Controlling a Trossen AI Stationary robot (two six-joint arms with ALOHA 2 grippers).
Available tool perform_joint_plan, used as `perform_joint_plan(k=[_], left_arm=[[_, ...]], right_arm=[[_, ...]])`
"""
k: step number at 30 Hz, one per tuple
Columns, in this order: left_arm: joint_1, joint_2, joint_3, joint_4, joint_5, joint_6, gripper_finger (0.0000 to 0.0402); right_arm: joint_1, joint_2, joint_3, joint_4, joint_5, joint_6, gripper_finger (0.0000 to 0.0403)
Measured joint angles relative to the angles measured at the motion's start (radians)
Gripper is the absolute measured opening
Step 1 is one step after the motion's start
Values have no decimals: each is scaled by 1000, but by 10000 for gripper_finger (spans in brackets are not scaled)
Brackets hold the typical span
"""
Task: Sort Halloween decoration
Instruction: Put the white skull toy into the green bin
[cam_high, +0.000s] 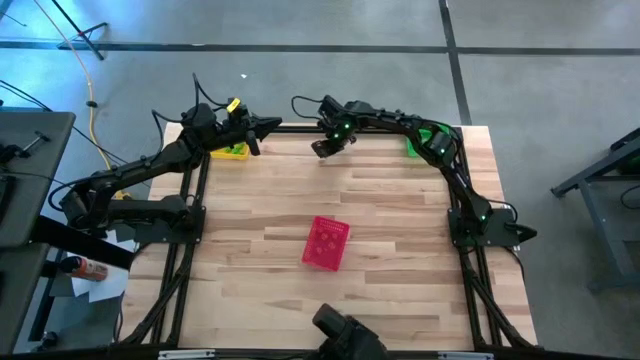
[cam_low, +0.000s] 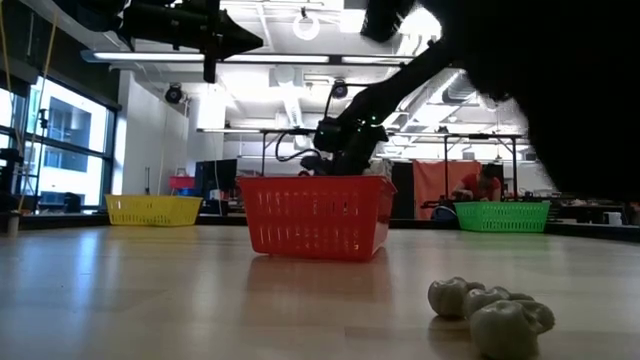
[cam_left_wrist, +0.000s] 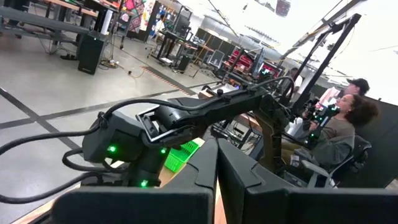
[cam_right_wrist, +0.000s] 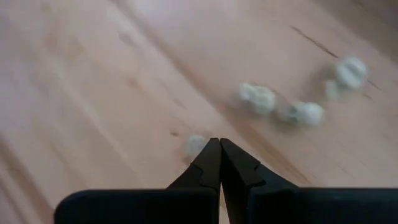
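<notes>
Several tiny pale trinkets of the Halloween decoration (cam_right_wrist: 258, 98) lie loose on the wood in the right wrist view. Another small cluster of trinkets (cam_low: 490, 310) rests on the table close to the low camera. My right gripper (cam_high: 320, 150) is shut over the table's far middle, slanting down, its tips (cam_right_wrist: 219, 149) right beside one trinket (cam_right_wrist: 196, 144). My left gripper (cam_high: 272, 125) is shut and level, high above the far left by the yellow basket (cam_high: 232, 150), and holds nothing. My right gripper's shut fingertips (cam_right_wrist: 211, 152) come slanting down from above, right next to a pale trinket (cam_right_wrist: 194, 143) that lies on the table. The fingertip hides part of it, and I cannot tell whether the two touch.
A red mesh basket (cam_high: 326, 243) stands at mid-table. A green basket (cam_high: 420, 140) sits at the far right under the right arm. The low camera's housing (cam_high: 345, 335) is at the near edge. A seated person (cam_left_wrist: 342, 124) shows beyond the table.
</notes>
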Motion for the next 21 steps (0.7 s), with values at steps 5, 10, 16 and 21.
perform_joint_plan(k=[5, 10, 16, 21], left_arm=[[0, 0, 0, 1, 0, 1, 0], [0, 9, 0, 0, -16, 1, 0], [-2, 79, 53, -80, -35, 13, 0], [-25, 230, 239, -321, -34, 200, 0]], right_arm=[[-32, -37, 34, -8, -29, -79, 0], [-101, -146, 54, -64, 20, -182, 0], [-156, -344, 55, -99, 19, -343, 0], [-161, -517, 31, -86, 14, -424, 0]])
